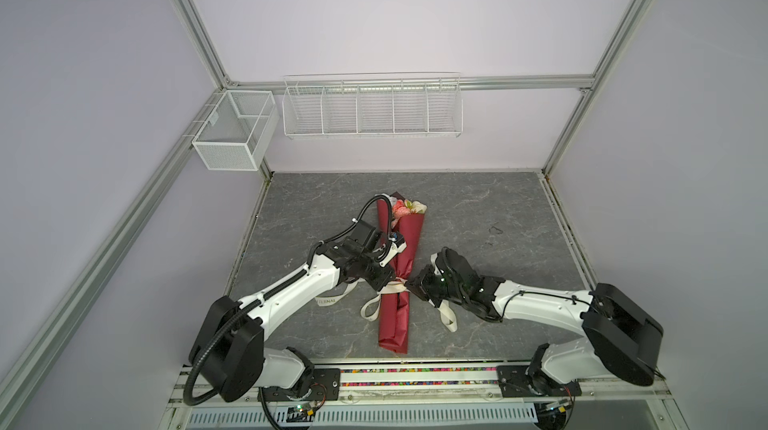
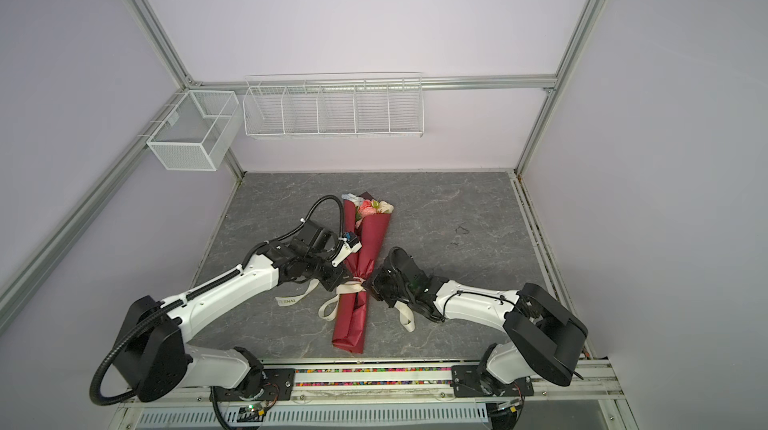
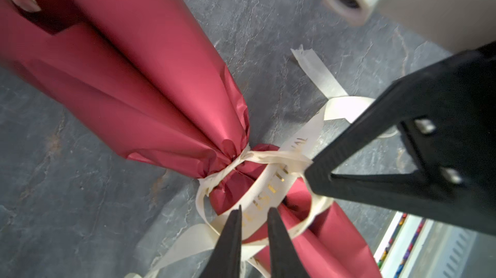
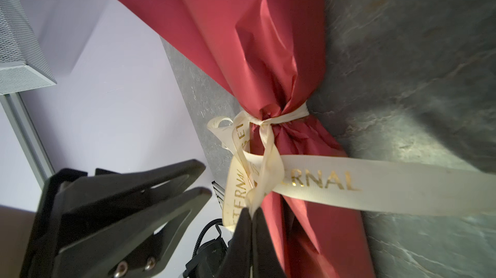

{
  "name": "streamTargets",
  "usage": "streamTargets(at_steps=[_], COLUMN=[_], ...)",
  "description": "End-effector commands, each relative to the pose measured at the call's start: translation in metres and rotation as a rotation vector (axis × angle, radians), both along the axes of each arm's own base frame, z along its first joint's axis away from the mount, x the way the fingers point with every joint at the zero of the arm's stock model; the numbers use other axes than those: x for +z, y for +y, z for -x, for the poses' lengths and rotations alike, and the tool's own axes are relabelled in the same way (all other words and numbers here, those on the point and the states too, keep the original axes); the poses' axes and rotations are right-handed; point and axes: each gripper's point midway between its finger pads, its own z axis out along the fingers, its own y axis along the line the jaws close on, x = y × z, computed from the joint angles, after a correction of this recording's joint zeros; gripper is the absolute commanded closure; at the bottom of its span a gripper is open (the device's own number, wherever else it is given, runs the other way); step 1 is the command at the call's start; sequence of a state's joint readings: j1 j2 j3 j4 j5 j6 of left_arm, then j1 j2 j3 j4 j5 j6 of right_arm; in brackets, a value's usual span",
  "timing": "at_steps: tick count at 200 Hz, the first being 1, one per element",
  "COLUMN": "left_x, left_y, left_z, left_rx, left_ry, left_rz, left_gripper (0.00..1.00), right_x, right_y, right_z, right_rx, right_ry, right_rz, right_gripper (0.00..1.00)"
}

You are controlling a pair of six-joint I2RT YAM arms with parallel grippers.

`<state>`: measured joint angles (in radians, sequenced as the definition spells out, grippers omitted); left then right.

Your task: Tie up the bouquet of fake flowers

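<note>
The bouquet of fake flowers [image 1: 401, 249] [image 2: 372, 241] lies on the table, wrapped in dark-red paper [image 3: 161, 88] [image 4: 241, 35]. Its pink and peach blooms [image 1: 405, 208] point to the far side. A cream printed ribbon [image 3: 268, 185] [image 4: 316, 180] is tied round its narrow waist [image 1: 395, 286]. My left gripper [image 3: 253, 211] [image 1: 383, 281] sits just left of the knot. Its jaws stand slightly apart, and a ribbon loop lies between the fingertips. My right gripper [image 4: 252, 211] [image 1: 410, 282] sits just right of the knot and is shut on a bunched ribbon strand.
Ribbon tails trail over the grey marble table [image 1: 478, 220], one to the left [image 1: 332, 297] and one to the right [image 1: 446, 318]. A white wire rack [image 1: 372, 108] hangs on the back wall and a mesh basket [image 1: 232, 133] on the left wall.
</note>
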<state>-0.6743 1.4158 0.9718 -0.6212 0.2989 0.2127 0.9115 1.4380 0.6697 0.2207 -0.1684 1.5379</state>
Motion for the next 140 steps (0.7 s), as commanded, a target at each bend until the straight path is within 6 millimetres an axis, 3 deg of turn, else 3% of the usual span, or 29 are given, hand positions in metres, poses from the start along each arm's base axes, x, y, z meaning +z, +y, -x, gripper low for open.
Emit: streamTargets(at_steps=[1,61,86,97,140], left_x=[-0.005,-0.009,-0.008,-0.010,-0.023], left_y=[0.004,-0.003,-0.010,-0.012,-0.013], left_z=[0.001,0.014,0.019,0.023,0.018], left_rx=[-0.139,-0.365,-0.403,-0.422,-0.409], left_ry=[-0.034,-0.105,-0.099,-0.086,-0.059], left_rz=[-0.079,-0.069,-0.029,-0.011,-0.037], left_gripper=[0.79,0.71,0.69,0.63,0.62], right_x=[0.005,0.004,0.005,0.004,0.004], right_y=[0.002,0.009,0.008,0.008,0.004], right_z=[0.001,0.000,0.000,0.000,0.001], right_rx=[0.042,0.077,0.076,0.077,0.076], right_ry=[-0.025,-0.028,-0.027,-0.026,-0.024], right_rz=[0.013,0.014,0.011,0.012,0.014], right_gripper=[0.94,0.94,0.94,0.94,0.94])
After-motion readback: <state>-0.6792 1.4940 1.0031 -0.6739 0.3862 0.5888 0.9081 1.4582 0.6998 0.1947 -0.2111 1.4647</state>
